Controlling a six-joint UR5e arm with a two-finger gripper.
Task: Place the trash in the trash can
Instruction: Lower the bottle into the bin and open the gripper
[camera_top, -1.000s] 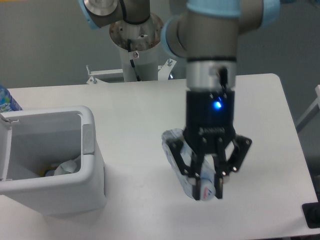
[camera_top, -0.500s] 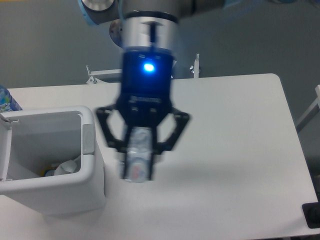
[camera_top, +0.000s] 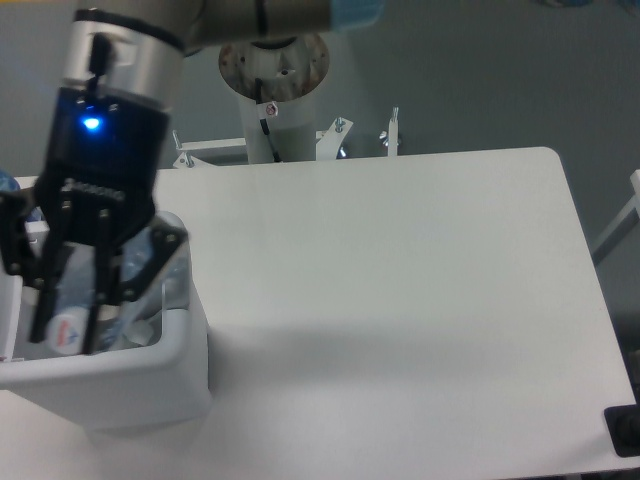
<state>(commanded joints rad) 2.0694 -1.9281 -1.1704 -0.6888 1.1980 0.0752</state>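
One arm is in view, its gripper (camera_top: 68, 325) hanging over the open mouth of the trash can (camera_top: 150, 375) at the near left of the surface (camera_top: 400, 300). The fingers (camera_top: 100, 300) point nearer level than straight down and are clamped on the crushed clear bottle (camera_top: 68, 318), which lies tilted between them, its round end with a reddish mark lowest and still well above rim level. The grip is taken across the bottle's body, which leaves its long axis tilted well off vertical.

Inside the can, pale crumpled material is partly visible beside the bottle; whether this is the white wrapper cannot be confirmed, as the gripper covers most of the interior. A bright blue bottle (camera_top: 6, 183) shows only as a sliver at the far left edge behind the arm and is not trash.

Judgement: the carry is still under way and release comes after. Risk is slight; the bottle could lodge against the right wall if dropped off-centre.
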